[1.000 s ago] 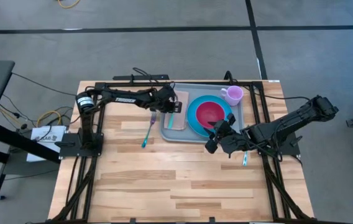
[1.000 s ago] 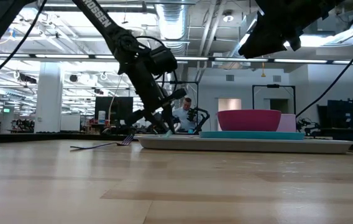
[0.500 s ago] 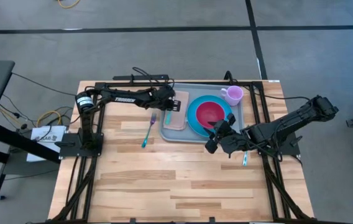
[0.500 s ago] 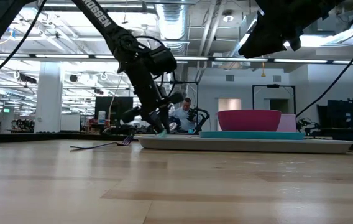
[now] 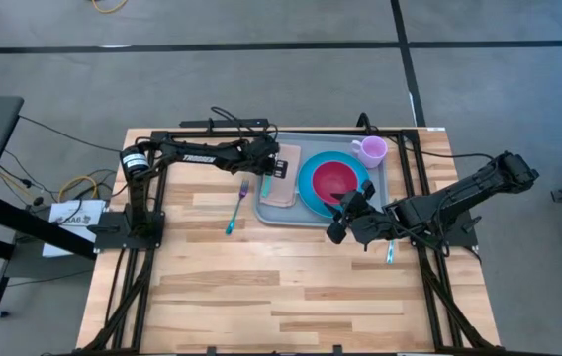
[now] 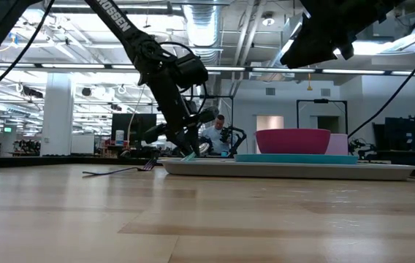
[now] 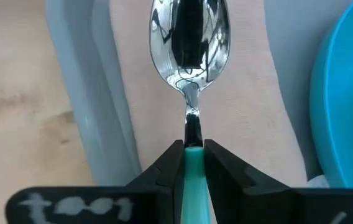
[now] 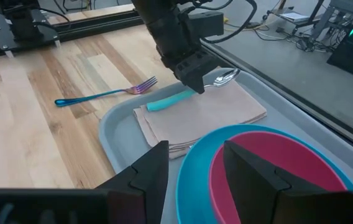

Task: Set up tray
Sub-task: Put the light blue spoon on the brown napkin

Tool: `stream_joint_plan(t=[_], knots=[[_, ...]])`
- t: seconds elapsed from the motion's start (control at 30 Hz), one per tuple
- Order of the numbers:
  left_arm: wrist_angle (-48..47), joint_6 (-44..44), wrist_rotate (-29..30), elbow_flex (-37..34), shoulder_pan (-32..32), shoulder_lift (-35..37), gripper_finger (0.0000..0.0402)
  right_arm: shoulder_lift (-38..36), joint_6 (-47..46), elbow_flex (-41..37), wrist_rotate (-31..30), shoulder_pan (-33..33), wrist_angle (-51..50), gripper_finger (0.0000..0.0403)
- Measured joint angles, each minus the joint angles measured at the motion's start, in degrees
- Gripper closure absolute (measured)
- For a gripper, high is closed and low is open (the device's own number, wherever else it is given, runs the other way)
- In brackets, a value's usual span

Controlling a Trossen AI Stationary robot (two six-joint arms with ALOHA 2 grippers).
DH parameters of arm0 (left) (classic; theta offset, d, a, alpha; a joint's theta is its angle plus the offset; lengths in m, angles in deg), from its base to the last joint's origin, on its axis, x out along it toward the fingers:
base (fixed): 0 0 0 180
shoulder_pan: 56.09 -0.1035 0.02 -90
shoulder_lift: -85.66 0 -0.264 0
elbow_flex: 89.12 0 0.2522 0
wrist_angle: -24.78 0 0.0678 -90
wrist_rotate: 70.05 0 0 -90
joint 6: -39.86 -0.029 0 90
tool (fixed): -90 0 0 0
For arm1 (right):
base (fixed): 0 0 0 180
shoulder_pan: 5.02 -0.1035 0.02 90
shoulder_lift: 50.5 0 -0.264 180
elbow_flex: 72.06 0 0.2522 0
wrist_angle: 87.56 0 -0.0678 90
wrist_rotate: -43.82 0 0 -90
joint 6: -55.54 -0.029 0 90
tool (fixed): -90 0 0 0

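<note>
1. Wooden counter (image 5: pixel 261 287) of pale planks fills the near field; a fork (image 5: pixel 237 207) with a blue handle lies on bare wood just left of the tray.
2. Tray (image 5: pixel 384 188) sits at the far centre of the counter, its long axis running left to right.
3. On the tray: a folded napkin (image 5: pixel 283 193) at its left end, a blue plate (image 5: pixel 307 184) with a red bowl (image 5: pixel 333 181) in the middle, and a pink cup (image 5: pixel 370 150) at the far right corner.
4. Left wrist view alone shows the grip: the left hand (image 7: pixel 189 163) is closed on the teal handle of a spoon (image 7: pixel 189 37), its bowl over the napkin.
5. Right wrist view shows that spoon tilted.
6. Right hand (image 5: pixel 344 216) hovers at the tray's near right edge, fingers partly open, holding nothing.
</note>
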Motion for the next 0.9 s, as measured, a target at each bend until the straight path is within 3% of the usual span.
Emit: stream_joint_plan(t=[0.33,0.57,0.9], knots=[[0.5,-2.1,1.1,0.0,-0.5,0.0,0.0358,0.0,0.0,0.0,0.0,0.0,0.0,0.0255],[0.9,5.1,1.1,0.0,-0.6,-0.2,0.0358,0.0,0.0,0.0,0.0,0.0,0.0,0.0255],[1.0,4.2,-0.7,-0.1,-1.1,-2.2,0.0356,0.0,0.0,0.0,0.8,0.0,0.0,0.0255]])
